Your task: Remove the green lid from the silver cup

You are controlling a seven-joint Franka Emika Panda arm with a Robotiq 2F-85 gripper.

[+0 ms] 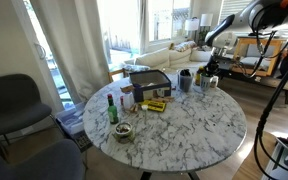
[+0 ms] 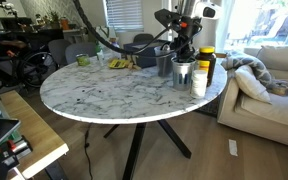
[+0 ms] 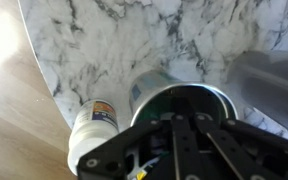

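Observation:
The silver cup (image 3: 147,88) stands near the marble table's edge, and the green lid (image 3: 189,97) fills its mouth. My gripper (image 3: 181,120) points straight down onto the lid. Its black fingers are drawn close together at the lid's middle and hide most of it. In both exterior views the gripper (image 2: 183,52) (image 1: 207,72) sits right on top of the silver cup (image 2: 182,73), so the lid does not show there.
A white bottle (image 3: 94,128) stands close beside the cup, and a dark bottle with a yellow cap and a darker cup (image 2: 165,65) flank it. A green bottle with a red cap (image 1: 112,108), a small bowl (image 1: 122,131) and a box (image 1: 149,85) stand further along the table. The table edge (image 3: 54,90) is close.

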